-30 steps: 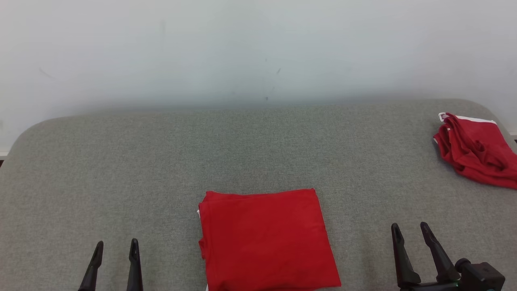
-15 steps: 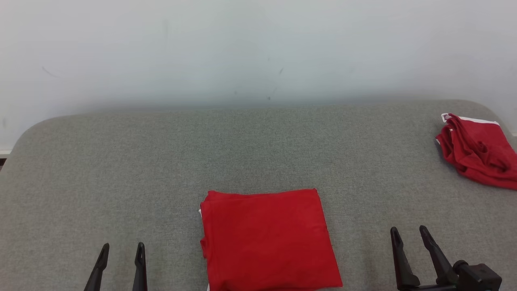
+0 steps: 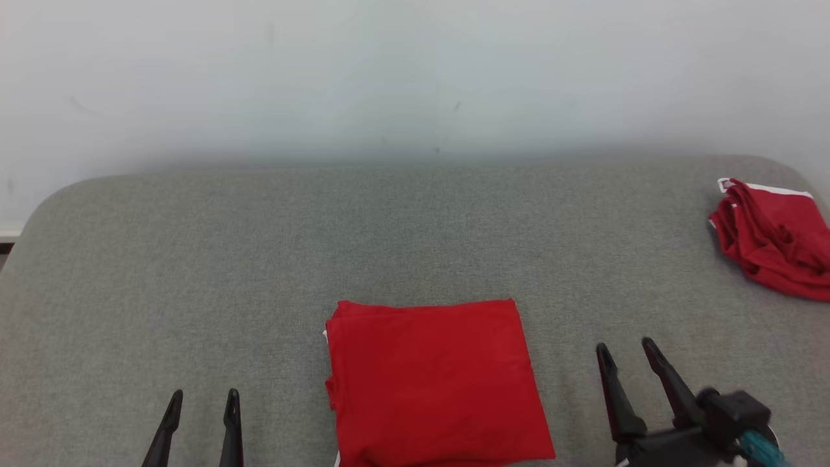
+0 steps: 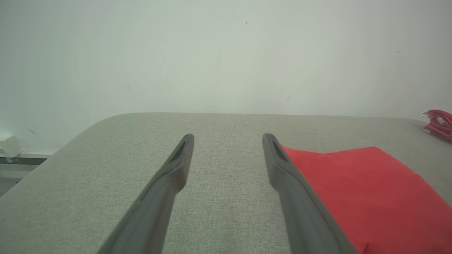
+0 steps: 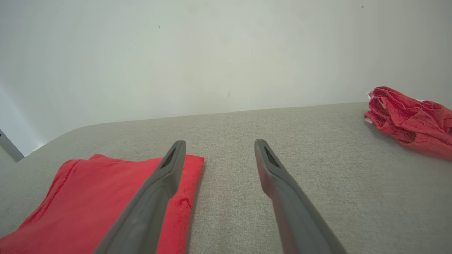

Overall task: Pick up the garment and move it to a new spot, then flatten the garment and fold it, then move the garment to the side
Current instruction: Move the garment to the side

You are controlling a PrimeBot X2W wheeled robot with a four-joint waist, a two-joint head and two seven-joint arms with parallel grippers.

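Head: high, facing fwd/down over worktop [image 3: 194,246] to wall [image 3: 415,78].
Wrists: low, close, facing wall.
Shared: folded garment [image 3: 434,383].

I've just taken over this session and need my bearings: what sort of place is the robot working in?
Likely a bare test room for garment folding: a grey fabric-covered table against a plain pale wall, a folded red garment in front, a crumpled red garment at far right.

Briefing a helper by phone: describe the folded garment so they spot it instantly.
On the grey table, look at the near edge, centre. The folded red garment lies flat, a neat rectangle, unlike the crumpled red garment at the far right.
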